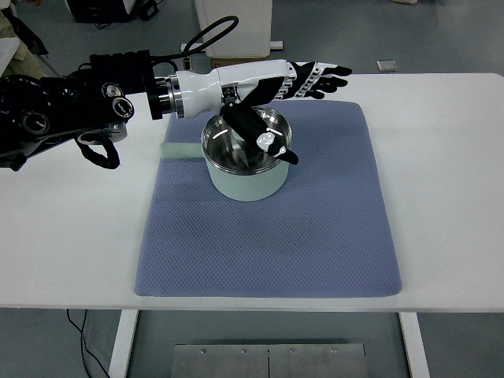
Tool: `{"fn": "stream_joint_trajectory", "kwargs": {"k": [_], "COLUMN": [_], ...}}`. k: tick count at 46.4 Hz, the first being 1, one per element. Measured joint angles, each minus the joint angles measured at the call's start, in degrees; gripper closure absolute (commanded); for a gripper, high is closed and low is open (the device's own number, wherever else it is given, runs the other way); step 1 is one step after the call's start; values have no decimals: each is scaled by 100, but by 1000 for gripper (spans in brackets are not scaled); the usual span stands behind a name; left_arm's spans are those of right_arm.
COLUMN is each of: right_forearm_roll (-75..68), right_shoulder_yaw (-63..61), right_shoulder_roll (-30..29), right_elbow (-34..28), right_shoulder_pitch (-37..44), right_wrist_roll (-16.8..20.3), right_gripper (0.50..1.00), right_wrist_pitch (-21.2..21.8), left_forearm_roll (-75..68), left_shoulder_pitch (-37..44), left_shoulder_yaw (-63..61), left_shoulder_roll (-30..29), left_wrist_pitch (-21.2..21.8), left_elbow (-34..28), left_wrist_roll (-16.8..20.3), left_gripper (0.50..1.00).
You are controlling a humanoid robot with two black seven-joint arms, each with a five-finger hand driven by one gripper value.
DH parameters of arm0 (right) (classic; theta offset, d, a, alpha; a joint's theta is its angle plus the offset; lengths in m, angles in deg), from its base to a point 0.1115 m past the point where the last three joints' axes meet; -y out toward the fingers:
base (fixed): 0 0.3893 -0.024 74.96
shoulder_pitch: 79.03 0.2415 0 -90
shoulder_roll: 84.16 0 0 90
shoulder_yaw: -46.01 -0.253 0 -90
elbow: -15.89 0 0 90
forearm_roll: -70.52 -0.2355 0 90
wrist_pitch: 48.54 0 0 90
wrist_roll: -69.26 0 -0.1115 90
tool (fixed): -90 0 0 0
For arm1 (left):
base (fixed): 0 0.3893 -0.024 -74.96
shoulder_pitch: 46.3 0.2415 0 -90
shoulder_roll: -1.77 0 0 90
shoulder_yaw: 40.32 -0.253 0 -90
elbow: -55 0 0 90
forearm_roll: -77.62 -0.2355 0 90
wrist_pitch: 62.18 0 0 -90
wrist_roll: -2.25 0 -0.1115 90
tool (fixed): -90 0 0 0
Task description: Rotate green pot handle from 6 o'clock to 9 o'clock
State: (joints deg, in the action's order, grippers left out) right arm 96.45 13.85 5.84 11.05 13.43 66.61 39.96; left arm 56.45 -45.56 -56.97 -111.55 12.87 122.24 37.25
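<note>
The green pot point(246, 161) sits on the far part of the blue mat point(268, 236) on the white counter point(449, 197), and its handle point(179, 149) already juts toward the picture's left, which I judge to be 9 o'clock, so the turn looks done and only pulling my hand clear seems left. My left hand point(283, 87) reaches over the pot with fingers point(323, 79) stretched out flat beyond the far rim, holding nothing, thumb dipping over the bowl. My arm hides the far rim, so I cannot tell whether anything touches it; my right hand is out of sight.
</note>
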Motion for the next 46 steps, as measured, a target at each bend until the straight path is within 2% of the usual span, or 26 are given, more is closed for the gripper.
{"fn": "stream_joint_trajectory", "kwargs": {"k": [29, 46], "right_forearm_roll": [0, 0], "right_shoulder_yaw": [0, 0], "right_shoulder_roll": [0, 0], "right_elbow": [0, 0], "right_shoulder_pitch": [-1, -1], "right_wrist_roll": [1, 1], "right_gripper": [500, 500], "right_wrist_pitch": [0, 0], "left_forearm_roll": [2375, 3008], "left_shoulder_pitch": [505, 1170], "left_shoulder_yaw": [41, 429], "left_shoulder_roll": [-17, -3], "left_wrist_pitch": [50, 167], "left_elbow": [-1135, -1760], "left_wrist_roll": [0, 0], "left_gripper": [500, 500]}}
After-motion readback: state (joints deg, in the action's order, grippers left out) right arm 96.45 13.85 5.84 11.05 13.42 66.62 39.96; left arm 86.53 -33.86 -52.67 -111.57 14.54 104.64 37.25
